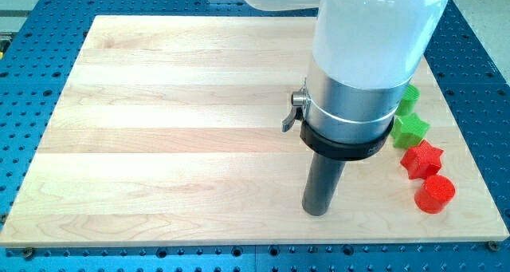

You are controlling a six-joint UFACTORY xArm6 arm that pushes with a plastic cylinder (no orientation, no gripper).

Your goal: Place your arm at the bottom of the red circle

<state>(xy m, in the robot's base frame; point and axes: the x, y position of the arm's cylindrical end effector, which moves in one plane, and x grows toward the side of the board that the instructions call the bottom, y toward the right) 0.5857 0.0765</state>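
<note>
red circle — short cylinder, upright, view's lower right, below red star

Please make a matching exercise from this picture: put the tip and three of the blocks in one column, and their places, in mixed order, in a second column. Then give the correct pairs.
Column 1
1. my tip
2. red circle
3. red star
4. green star

Column 2
A. just above the red star
B. lowest block, near the board's right edge
C. to the view's left of the red circle, apart from it
D. between the green star and the red circle

Pairs: 1-C, 2-B, 3-D, 4-A
</note>
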